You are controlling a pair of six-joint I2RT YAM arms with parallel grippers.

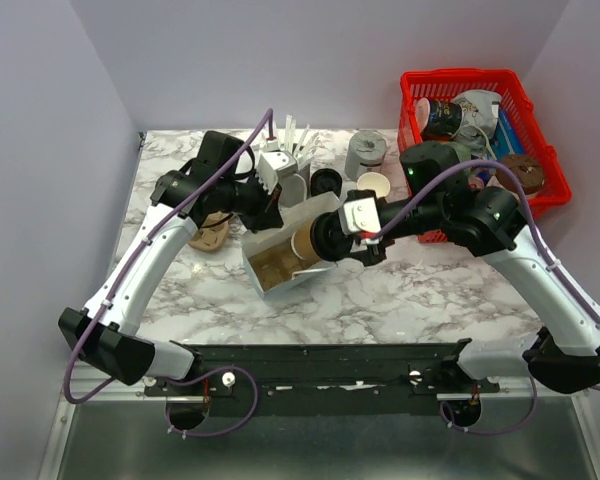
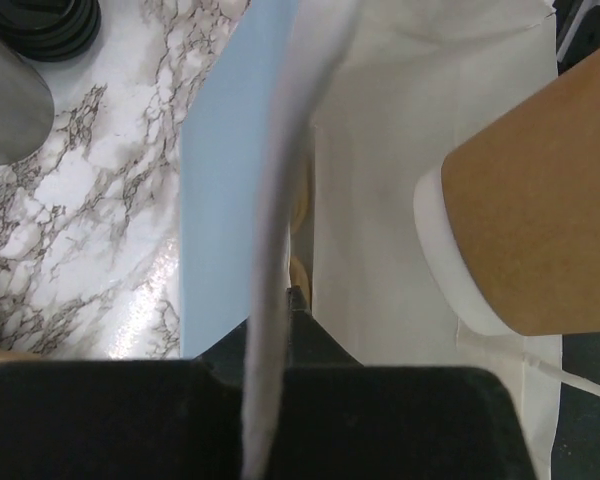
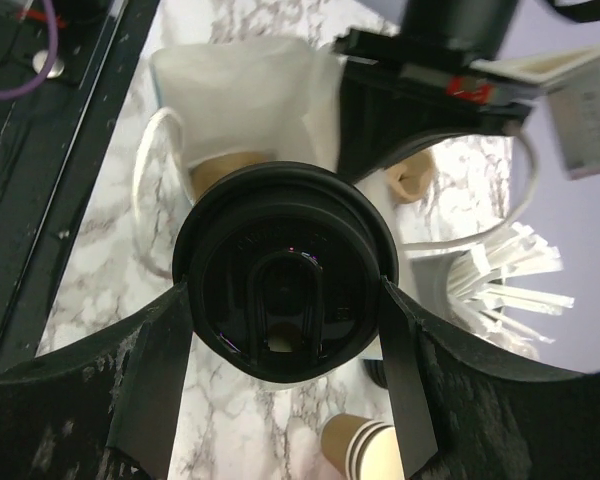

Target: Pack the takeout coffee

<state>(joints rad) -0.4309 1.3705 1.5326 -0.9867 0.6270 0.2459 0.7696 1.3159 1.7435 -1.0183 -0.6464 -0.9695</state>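
Observation:
The takeout coffee (image 1: 308, 244), a tan paper cup with a black lid (image 3: 285, 295), is tilted bottom-first in the mouth of a white paper bag (image 1: 280, 255) standing on the marble table. My right gripper (image 3: 285, 300) is shut on it, one finger against each side of the lid. My left gripper (image 2: 283, 305) is shut on the bag's upper edge (image 2: 280, 180), holding the mouth up. In the left wrist view the cup's tan side and white bottom rim (image 2: 540, 220) show inside the bag. A brown insert lies deeper in the bag (image 1: 272, 268).
A red basket (image 1: 470, 78) of assorted items stands at the back right. Behind the bag are a stack of lidless paper cups (image 1: 374, 185), a pile of black lids (image 1: 325, 182), a grey holder (image 1: 365, 152) and white sticks (image 1: 296, 135). A tan object (image 1: 212, 233) lies left of the bag.

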